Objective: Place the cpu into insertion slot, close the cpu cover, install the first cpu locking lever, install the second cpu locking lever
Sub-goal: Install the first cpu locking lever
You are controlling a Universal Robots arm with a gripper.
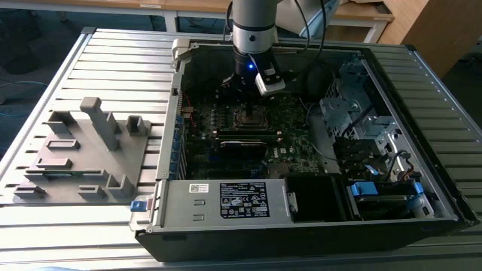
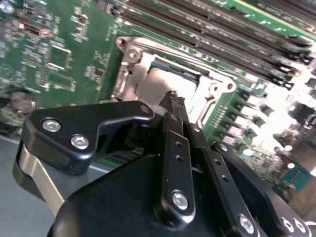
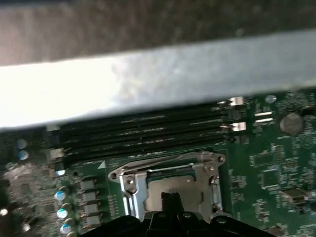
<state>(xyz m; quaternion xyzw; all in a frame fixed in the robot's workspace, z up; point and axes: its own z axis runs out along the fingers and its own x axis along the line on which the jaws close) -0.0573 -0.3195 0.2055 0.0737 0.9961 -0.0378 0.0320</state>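
Motherboard [image 2: 74, 54]; tool [image 2: 173, 98] tips directly over cpu [image 2: 163, 81], cover [image 2: 131, 74] down.

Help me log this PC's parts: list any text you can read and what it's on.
Black label on the power supply: print too small to read.
White sticker beside it: too small to read.
Motherboard markings, both wrist views: blurred, unreadable.

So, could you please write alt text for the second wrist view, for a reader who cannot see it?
A black gripper reaches down with its tips over the cpu, which sits under the silvery cpu cover on a green motherboard. Long black memory slots run beside the socket.
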